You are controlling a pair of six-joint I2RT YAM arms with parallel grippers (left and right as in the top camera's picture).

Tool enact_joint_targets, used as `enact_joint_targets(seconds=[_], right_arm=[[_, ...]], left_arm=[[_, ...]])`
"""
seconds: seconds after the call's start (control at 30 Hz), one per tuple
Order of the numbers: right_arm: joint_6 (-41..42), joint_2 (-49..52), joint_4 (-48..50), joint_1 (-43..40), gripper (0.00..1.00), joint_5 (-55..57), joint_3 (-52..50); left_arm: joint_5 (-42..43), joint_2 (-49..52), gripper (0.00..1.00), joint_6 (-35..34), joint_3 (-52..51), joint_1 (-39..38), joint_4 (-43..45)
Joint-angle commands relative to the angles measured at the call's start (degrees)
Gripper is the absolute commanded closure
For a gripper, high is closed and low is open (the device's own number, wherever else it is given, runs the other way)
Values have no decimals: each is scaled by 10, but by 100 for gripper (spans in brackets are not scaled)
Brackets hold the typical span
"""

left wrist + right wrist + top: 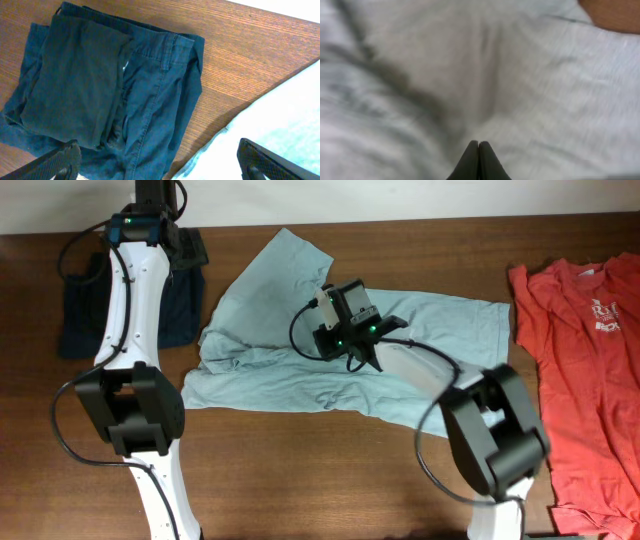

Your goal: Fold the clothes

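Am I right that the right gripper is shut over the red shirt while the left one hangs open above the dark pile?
Not the red shirt. The overhead view shows the right gripper shut over the pale blue shirt; the red one lies untouched at the table's right end. The left gripper is open above the dark pile.

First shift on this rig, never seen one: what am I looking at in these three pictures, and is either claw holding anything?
Two white robot arms work at a wooden table. One picture looks down from above; the other two come from cameras on each wrist. A pale grey-blue T-shirt lies mid-table, a red-orange T-shirt at one end, dark navy clothes at the other. The left claw is open above the navy pile, empty. The right claw is shut, tips down at the grey-blue shirt; whether it pinches cloth is unclear.
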Motion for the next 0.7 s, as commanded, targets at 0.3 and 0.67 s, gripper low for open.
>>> enact_joint_targets(seconds=[0.3,0.67], right_arm=[[9,0,-123,29,96,-45,12],[9,52,-105,28,96,-31,12]], left_arm=[[-4,-18,1,-3,9,0,-1],[-4,-18,1,-3,9,0,-1]])
